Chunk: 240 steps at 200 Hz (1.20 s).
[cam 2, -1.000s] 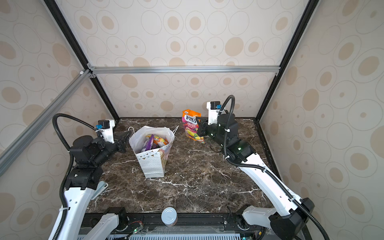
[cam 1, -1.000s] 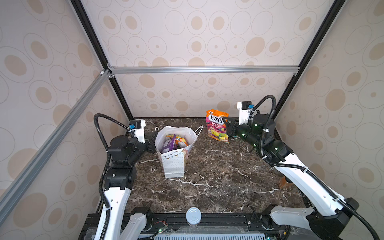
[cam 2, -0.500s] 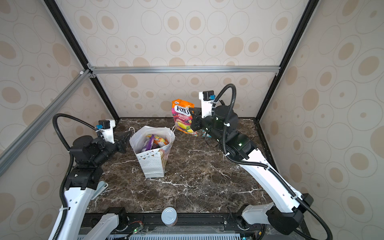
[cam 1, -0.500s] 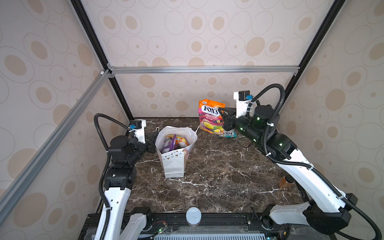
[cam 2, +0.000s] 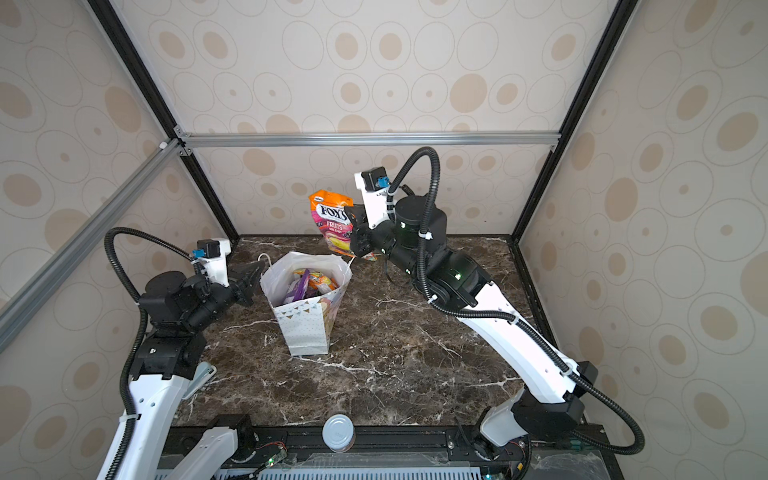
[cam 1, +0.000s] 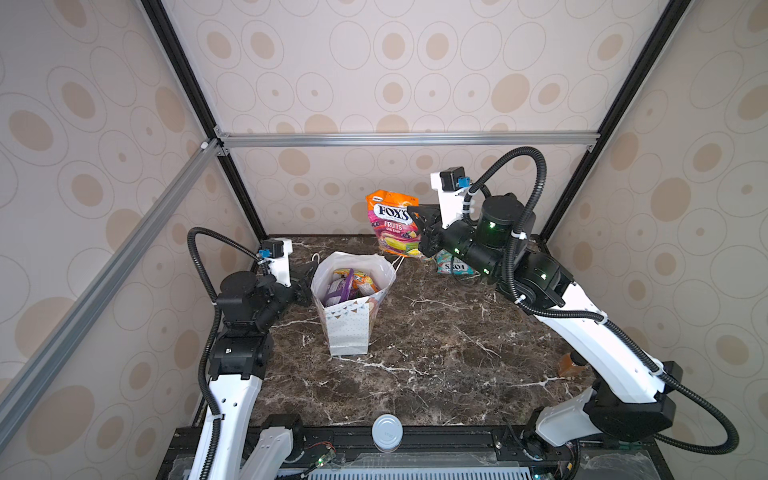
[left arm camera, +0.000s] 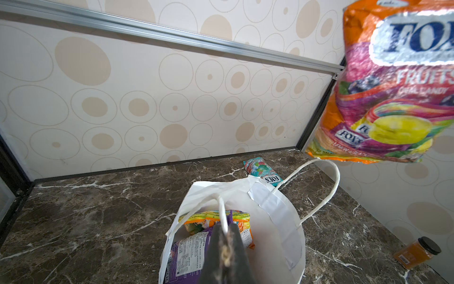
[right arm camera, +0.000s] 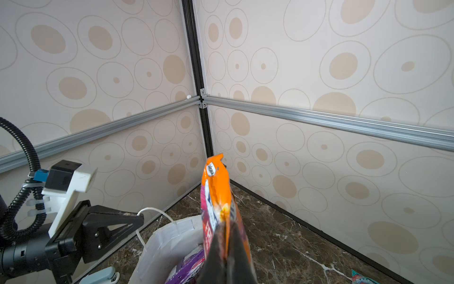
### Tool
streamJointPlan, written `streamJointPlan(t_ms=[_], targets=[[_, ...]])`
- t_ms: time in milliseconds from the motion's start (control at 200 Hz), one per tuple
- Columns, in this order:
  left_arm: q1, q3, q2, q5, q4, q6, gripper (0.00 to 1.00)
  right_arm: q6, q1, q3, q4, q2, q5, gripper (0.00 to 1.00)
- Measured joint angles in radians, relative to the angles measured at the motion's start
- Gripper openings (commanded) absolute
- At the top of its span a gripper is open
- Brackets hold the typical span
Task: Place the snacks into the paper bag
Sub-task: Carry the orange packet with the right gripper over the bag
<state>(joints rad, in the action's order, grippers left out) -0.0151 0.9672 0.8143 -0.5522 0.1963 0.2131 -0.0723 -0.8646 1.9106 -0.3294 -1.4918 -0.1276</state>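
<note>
Left wrist view showed the left gripper (left arm camera: 224, 232) pinching the cord handle (left arm camera: 222, 211) of the paper bag (left arm camera: 275, 216). The right gripper (cam 1: 419, 224) pinched an orange snack packet (cam 1: 390, 222) aloft, just beyond the bag, which held other packets (left arm camera: 191, 253).

The raised orange packet (cam 1: 392, 222) reads "FOX'S" in big blue letters on a white patch, with "FRUITS" and a smaller "OVAL CANDY" beneath. In the left wrist view the orange packet (left arm camera: 393, 86) has its brand name cut off at the frame edge, and small "FOX'S" marks show on the sweets printed lower down. The teal packet (left arm camera: 262, 171) lying on the surface (left arm camera: 98, 209) carries "FOX'S" at one end. The fine print on the purple packet (left arm camera: 189, 250) inside the paper bag (left arm camera: 270, 209) and the label on the jar (left arm camera: 412, 254) are too small to read.
</note>
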Motion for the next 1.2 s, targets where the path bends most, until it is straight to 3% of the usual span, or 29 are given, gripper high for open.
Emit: streamJointPlan(t_ms=[605,1200], targets=[[0.000,0.000,-0.009,0.054,0.005,0.000,0.00,0.037,-0.011,0.223,-0.117,-0.256,0.178,0.00],[0.000,0.000,-0.013,0.066,0.008,0.000,0.00,0.089,0.005,0.371,-0.183,-0.417,0.226,0.00]])
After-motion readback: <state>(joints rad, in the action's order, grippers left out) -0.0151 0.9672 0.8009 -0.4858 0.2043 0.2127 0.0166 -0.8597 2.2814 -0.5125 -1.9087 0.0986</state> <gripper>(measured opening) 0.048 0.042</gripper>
